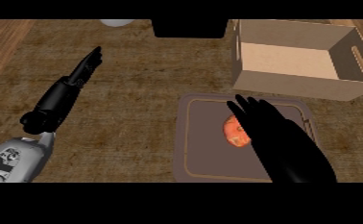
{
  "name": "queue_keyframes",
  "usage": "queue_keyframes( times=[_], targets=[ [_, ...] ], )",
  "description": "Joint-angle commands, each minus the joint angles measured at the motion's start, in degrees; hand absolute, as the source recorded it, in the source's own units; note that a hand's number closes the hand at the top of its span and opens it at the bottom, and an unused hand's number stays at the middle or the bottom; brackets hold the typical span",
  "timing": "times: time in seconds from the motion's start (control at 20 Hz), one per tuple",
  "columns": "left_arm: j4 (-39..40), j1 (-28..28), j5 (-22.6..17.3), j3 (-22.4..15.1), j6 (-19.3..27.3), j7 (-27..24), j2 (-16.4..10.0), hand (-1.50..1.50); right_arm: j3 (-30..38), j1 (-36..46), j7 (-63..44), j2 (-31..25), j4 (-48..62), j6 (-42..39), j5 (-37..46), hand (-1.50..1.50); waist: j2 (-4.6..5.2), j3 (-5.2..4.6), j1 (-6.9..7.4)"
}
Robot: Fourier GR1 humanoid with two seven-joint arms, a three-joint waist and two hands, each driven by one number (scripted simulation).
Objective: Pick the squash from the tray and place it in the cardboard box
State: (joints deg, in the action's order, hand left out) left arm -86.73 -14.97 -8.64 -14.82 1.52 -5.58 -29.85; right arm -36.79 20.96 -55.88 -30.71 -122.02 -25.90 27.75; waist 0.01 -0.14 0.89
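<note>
Squash [235,132] lies on the tray [205,143], orange and mottled, about the tray's middle and a little toward its far rim. Its left part shows plainly, resting on the tray's flat dark floor inside the thin lighter line that runs round the edge.

The right robot hand [287,143] comes in over the tray's near right corner and lies slantwise across the tray's right half. Its fingers [247,106] are straight and spread apart, tips pointing toward the tray's far rim, curled round nothing, so the hand is open. It covers the squash's right edge from this view. Whether it touches the squash or hangs just above it I cannot tell.

The cardboard box [284,81] sits just beyond the tray's far right corner, its near wall close to the tray's rim. Whether the two touch is not clear. The box is open at the top, its pale floor shows, and a slot is cut in the right end wall.

The left robot hand [74,79] rests well to the left of the tray, over the brown counter [142,98], fingers straight and together, pointing away. Its grey forearm [21,158] shows left of the tray's near edge.

Well beyond the tray's far left corner stands a black boxy thing [190,28] — and farther left of that, a pale round thing [117,22], mostly cut off.
</note>
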Motion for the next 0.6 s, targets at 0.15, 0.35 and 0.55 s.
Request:
queue_keyframes(
  times=[0.15, 0.35, 0.55],
  targets=[
    [-0.3, 2.5, 1.3, 1.8, -1.1, -1.3, 1.4, 0.00, -4.3, 2.1, -9.0, 9.6, 6.4, -4.0, 3.3, -1.50, -0.07, 0.08, -0.52],
    [-1.6, 4.2, 2.0, 2.4, -2.3, -2.5, 1.0, 0.00, -1.2, 2.5, -6.9, 7.9, 8.9, -5.0, 6.0, -1.50, -0.11, 0.10, -0.52],
    [-0.3, 1.4, 3.1, 2.7, -1.7, 0.9, 4.2, 0.00, -4.7, -1.0, -4.9, 10.2, 10.3, -2.1, 13.4, -1.50, -0.07, 0.13, -1.01]
  ],
)
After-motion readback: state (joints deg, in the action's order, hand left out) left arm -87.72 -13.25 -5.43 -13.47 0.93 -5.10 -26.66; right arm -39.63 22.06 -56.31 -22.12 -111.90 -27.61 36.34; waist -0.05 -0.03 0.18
